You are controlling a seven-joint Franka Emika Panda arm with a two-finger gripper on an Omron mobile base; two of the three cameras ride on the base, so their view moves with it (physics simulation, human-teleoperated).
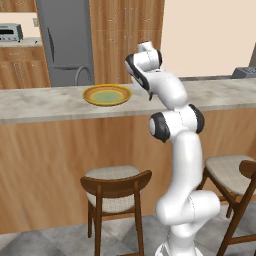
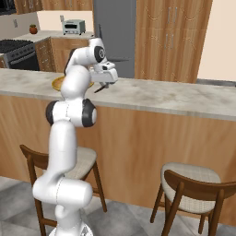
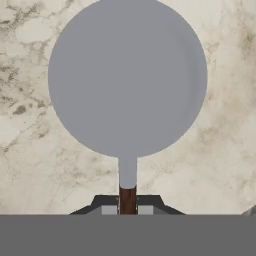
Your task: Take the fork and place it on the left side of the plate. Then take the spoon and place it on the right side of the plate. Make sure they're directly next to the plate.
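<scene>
One utensil is in my tool (image 3: 128, 209) right now: in the hand view the two dark tips sit pinched on a thin brown handle, and from it a grey neck widens into a big round grey bowl, which I take to be the spoon (image 3: 127, 80), seen hanging over the marbled tabletop (image 3: 30, 165). Going left to right in the left base view, the yellow plate (image 1: 107, 95) lies flat on the tabletop (image 1: 40, 102), and the arm's hand is just beside its right edge, above the stone. In the right base view the plate (image 2: 57, 83) shows as a sliver behind the arm, with the tool (image 2: 102, 85) to its right and a dark sliver of the handle slanting down from it. I cannot make out the fork anywhere. My judgement on handling: the spoon is stiff and light, so it should not sag or bend, but its smooth, narrow handle is slippery and the broad bowl far out front gives leverage, so it could pivot between the tips if I swing fast. Holding near the neck as now is workable; a hold closer to the handle's end would resist twisting less. It isn't fragile, so setting it down gently beside the plate's right rim should be safe.
</scene>
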